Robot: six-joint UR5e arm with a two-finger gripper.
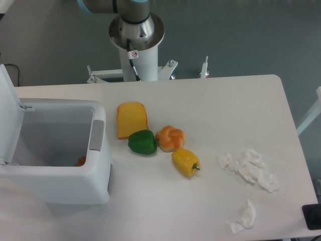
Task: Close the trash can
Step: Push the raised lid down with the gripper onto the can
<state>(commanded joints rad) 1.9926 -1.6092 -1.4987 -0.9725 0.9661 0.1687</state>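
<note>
on the table's left, the trash can [55, 165] stands open (no readable writing); gripper out of view.

Even, bright light is falling from overhead, leaving only soft, short shadows under the trash can [75, 173] and the peppers [165, 150]. The white table [210, 110] is looking slightly washed out, without hard glare. Focus is staying reasonably sharp throughout, with mild softness and grain overall.

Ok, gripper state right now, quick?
Gripper: not in view; only the arm's base shows. Trash can lid up.
</note>
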